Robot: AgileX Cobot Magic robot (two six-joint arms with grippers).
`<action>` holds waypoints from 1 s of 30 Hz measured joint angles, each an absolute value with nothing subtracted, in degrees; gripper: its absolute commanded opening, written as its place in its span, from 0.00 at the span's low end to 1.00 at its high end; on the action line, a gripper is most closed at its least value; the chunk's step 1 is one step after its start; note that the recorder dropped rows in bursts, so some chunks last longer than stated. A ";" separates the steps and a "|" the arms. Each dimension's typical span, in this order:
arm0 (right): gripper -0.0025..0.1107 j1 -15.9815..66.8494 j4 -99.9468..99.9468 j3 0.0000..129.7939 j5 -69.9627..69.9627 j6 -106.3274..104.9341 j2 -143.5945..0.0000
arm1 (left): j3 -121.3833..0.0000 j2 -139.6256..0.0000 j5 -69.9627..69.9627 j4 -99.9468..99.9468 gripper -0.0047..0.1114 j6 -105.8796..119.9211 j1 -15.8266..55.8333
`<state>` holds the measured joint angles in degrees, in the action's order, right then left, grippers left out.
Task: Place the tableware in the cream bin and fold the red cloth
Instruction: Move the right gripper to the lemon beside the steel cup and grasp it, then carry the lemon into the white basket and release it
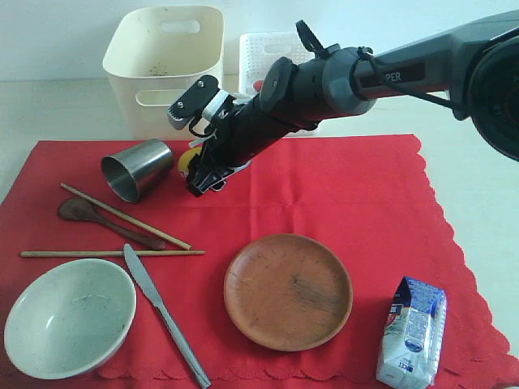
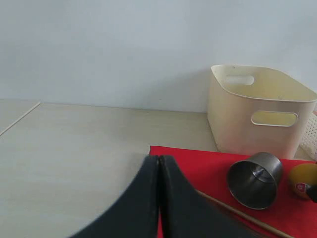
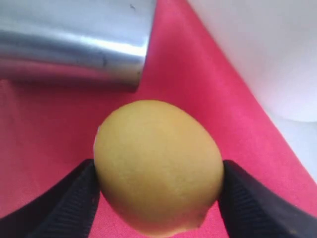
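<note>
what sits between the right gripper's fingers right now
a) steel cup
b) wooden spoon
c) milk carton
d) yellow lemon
d: in the right wrist view the yellow lemon fills the gap between the black fingers of the right gripper, while the steel cup lies beyond it on its side.

Two chopsticks [image 1: 126,216], one each of cup [image 1: 136,168], spoon [image 1: 79,211], knife [image 1: 165,312], bowl [image 1: 69,318], plate [image 1: 288,290], carton [image 1: 412,331], lemon [image 3: 157,166], cloth [image 1: 365,203], bin [image 1: 150,120], basket [image 1: 263,53]

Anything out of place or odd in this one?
Two things. The steel cup lies tipped on its side on the red cloth, next to the lemon. And the right gripper is closed on that lemon, toy food rather than tableware, which seems off for a tableware task.
</note>
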<state>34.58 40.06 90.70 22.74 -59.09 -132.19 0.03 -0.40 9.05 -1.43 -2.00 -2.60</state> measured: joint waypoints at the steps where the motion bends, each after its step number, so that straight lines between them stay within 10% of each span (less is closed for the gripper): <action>1: 0.02 34.58 40.06 90.70 22.74 -59.09 -132.19 | 0.03 -0.40 9.05 -1.43 0.05 -2.00 -2.60; 30: 0.02 34.58 35.34 90.70 31.82 -56.73 -119.55 | 0.03 -0.40 9.05 -1.43 0.05 -2.00 -2.60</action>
